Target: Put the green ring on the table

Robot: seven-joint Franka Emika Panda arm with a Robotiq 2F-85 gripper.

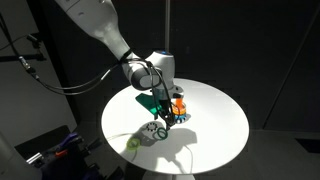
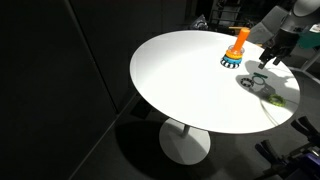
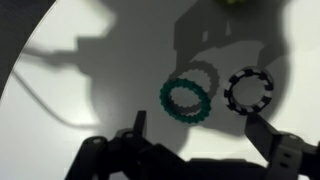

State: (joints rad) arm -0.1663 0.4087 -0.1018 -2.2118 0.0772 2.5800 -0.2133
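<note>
In the wrist view the green ring is up off the white table, with its grey shadow just behind it. The black toothed ring lies right beside it, a small gap apart. My gripper is open and empty, and its two dark fingers hang just above the table on the near side of the rings without touching either. In both exterior views the gripper hovers low over the table. The rings are small there but can be told apart.
An orange peg stand stands on the table close to the gripper. A pale yellow-green piece lies near the table edge. Dark background surrounds the table.
</note>
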